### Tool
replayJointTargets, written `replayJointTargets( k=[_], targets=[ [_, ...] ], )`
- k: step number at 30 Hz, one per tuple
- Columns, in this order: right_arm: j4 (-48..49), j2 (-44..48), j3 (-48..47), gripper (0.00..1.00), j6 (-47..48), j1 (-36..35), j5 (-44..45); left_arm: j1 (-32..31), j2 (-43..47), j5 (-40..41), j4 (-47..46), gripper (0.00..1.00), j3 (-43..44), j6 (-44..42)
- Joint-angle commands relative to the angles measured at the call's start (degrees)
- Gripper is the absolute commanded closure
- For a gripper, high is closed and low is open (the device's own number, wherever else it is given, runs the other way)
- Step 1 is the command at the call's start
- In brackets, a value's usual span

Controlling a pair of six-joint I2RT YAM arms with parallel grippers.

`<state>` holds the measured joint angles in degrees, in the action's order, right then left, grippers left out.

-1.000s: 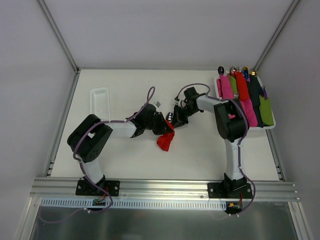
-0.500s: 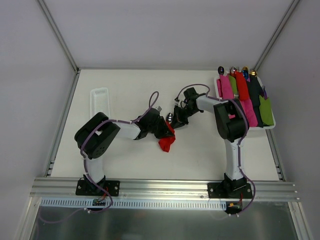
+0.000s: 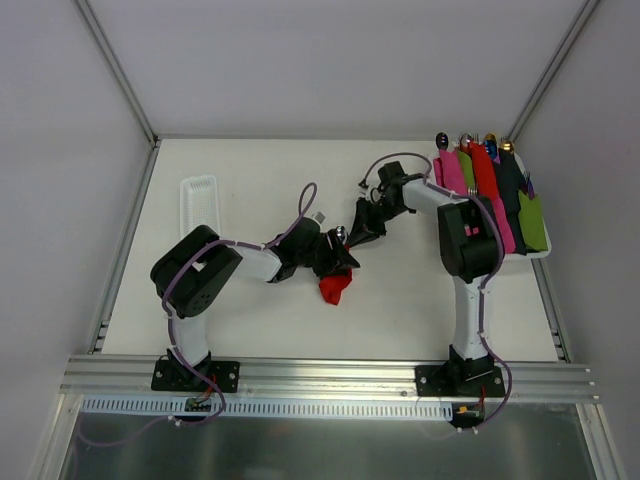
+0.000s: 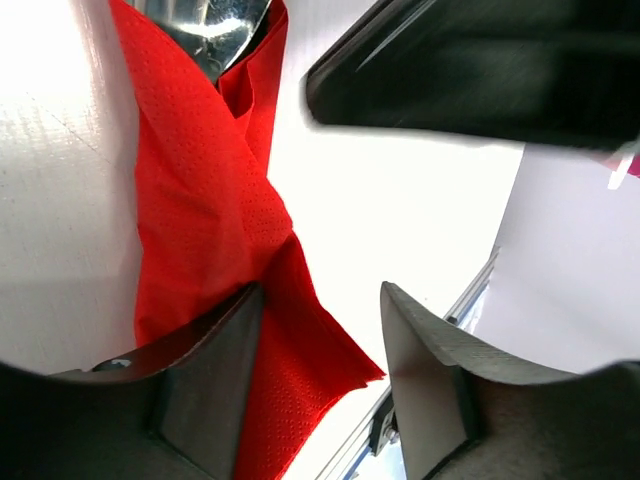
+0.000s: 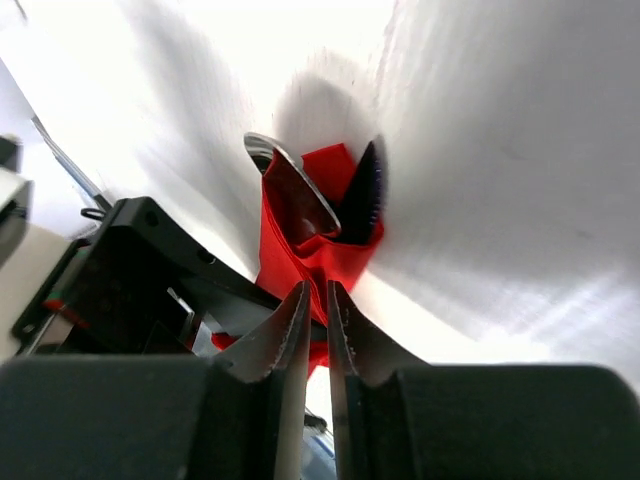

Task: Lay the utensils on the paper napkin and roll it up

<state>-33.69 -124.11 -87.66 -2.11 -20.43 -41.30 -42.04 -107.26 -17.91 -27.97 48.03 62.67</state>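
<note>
The red paper napkin (image 3: 335, 288) lies crumpled on the table mid-scene, loosely wrapped round a shiny utensil (image 3: 341, 234) whose rounded end pokes out at the top. My left gripper (image 3: 345, 262) sits over the napkin with its jaws open; in the left wrist view the napkin (image 4: 200, 250) rests against one finger (image 4: 215, 385) and the utensil (image 4: 215, 25) shows at the top. My right gripper (image 3: 358, 238) hovers just behind. In its wrist view the fingertips (image 5: 315, 310) stand a narrow slit apart with nothing between them, just short of the napkin (image 5: 310, 245) and the utensil (image 5: 290, 185).
A white tray (image 3: 528, 257) at the back right holds rolled bundles in pink, green, red and dark colours. A white ribbed plastic tray (image 3: 199, 205) lies at the back left. The metal rail (image 3: 320, 372) runs along the near edge.
My left gripper has opened and let go of the napkin, which has sagged slightly toward the near edge. My right gripper's jaws have parted a little and it has drawn back.
</note>
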Motion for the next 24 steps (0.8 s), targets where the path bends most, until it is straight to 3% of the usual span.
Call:
replayJointTargets(
  k=[1,7,24],
  targets=[
    [-3.5,5.0,-2.8,0.85,3.5,1.4,0.6,-0.8,-3.3,1.1,8.5,0.47,-2.9,-0.8],
    [-3.0,7.0,-3.9,0.85,2.4,0.6,-5.9,-0.8,-2.8,0.0,6.1,0.43,-3.5,-2.3],
    [-2.2,-2.4,-0.2,0.91,2.6,-5.1,-6.3,-0.8,-0.1,-4.1,-0.6,0.48,-4.9,-6.3]
  ],
)
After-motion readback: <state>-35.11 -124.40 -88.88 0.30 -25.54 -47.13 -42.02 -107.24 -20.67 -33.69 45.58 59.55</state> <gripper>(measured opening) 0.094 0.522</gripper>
